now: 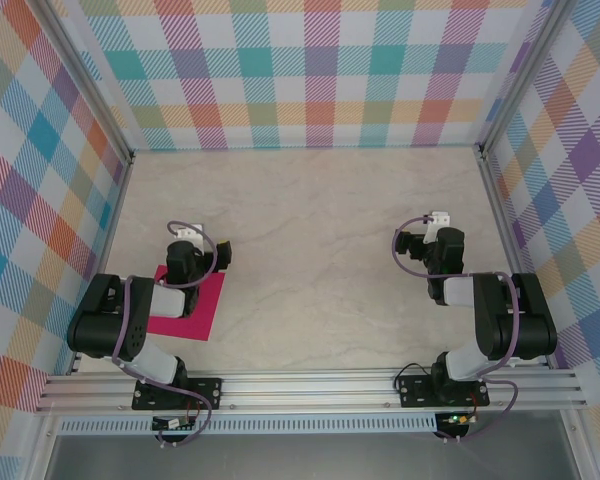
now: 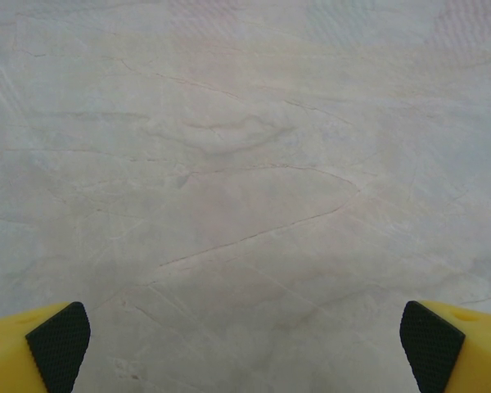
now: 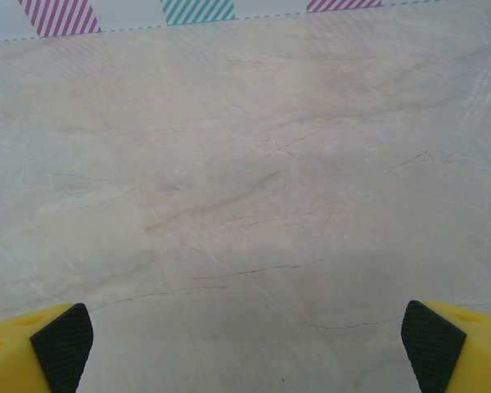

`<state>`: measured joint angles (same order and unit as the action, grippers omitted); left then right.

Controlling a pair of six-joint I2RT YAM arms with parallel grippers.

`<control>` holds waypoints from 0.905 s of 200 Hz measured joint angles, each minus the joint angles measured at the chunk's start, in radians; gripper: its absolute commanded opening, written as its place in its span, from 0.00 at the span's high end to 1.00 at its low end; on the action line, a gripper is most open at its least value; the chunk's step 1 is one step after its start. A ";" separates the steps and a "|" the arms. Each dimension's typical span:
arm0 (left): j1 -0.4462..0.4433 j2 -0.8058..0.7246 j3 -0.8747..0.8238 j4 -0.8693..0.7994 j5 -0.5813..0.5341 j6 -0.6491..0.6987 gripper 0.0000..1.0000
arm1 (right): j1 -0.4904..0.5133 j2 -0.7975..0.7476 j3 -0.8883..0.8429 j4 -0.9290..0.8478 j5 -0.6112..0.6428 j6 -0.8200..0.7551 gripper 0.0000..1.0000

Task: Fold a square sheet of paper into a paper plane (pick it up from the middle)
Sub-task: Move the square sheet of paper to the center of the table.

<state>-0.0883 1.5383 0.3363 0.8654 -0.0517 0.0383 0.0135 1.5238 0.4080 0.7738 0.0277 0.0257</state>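
The marble-look table (image 1: 320,230) stretches wide in front of me, boxed in by checked walls (image 1: 310,70) on three sides. My left arm (image 1: 130,320) and right arm (image 1: 490,320) are both folded back near their bases, I'd say so nothing crowds the work area before the first move.

The square sheet of paper (image 1: 195,312) lies flat on the table at the near left, unfolded, with my left arm hanging over part of it. Its far right corner pokes out just beside my left wrist. That makes the left side the natural one to start the pick from the middle.

My left gripper (image 2: 245,348) looks past the sheet at bare stone, its pads (image 2: 59,344) spread wide and holding nothing. My right gripper (image 3: 245,344) is well apart from the paper, likewise spread and empty, ready for whichever fold comes first.
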 measured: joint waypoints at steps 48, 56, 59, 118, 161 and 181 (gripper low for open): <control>0.000 -0.293 0.039 -0.235 0.006 -0.043 0.00 | 0.000 -0.116 0.206 -0.419 -0.037 0.042 0.00; 0.000 -0.354 0.049 -0.294 0.007 -0.070 0.00 | 0.000 -0.138 0.261 -0.491 -0.060 0.071 0.00; 0.000 -0.373 0.054 -0.317 0.006 -0.077 0.00 | 0.000 -0.145 0.280 -0.515 -0.069 0.082 0.00; 0.009 -0.675 0.230 -0.983 -0.103 -0.494 0.00 | 0.000 -0.077 0.599 -0.944 -0.419 0.348 0.00; 0.009 -0.774 0.118 -1.199 -0.037 -0.668 0.00 | 0.097 -0.106 0.489 -1.023 -0.572 0.422 0.00; 0.009 -0.835 0.043 -1.238 -0.015 -0.723 0.00 | 0.153 -0.164 0.477 -1.037 -0.594 0.432 0.00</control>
<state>-0.0795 0.7033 0.3798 -0.3729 -0.0666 -0.6842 0.1665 1.3598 0.8852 -0.2634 -0.5667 0.4576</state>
